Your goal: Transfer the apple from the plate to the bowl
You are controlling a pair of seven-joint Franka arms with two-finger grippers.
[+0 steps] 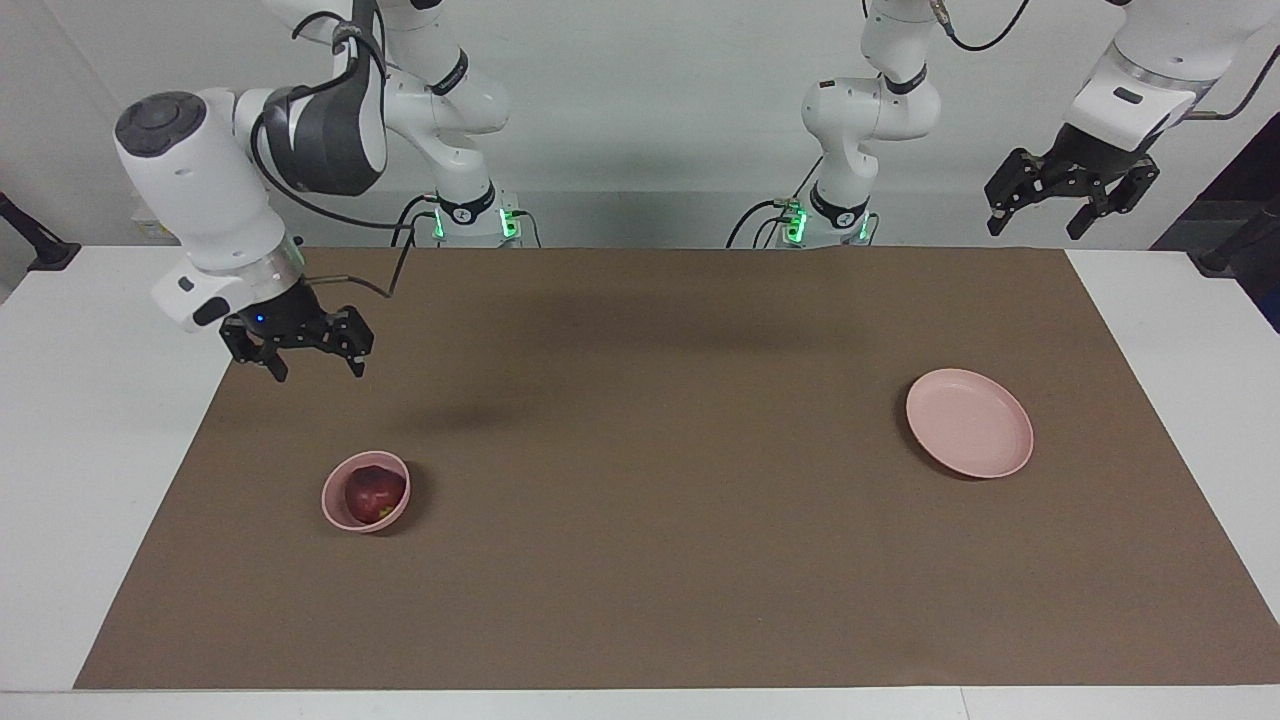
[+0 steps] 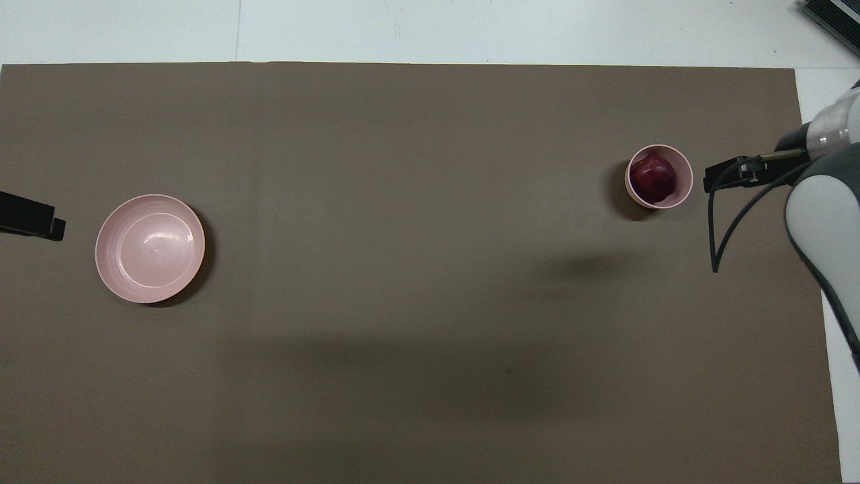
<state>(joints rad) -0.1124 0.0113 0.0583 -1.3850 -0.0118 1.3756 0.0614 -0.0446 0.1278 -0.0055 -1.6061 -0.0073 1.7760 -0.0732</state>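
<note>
A: Where is the apple sitting?
B: In the bowl, round, showing no long axis. The right gripper is hanging empty with fingers apart; the left gripper is waiting spread.

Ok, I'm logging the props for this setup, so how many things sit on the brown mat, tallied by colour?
Pale pink: 2, the plate and the bowl
Dark red: 1, the apple, lying in the bowl
Total: 3
</note>
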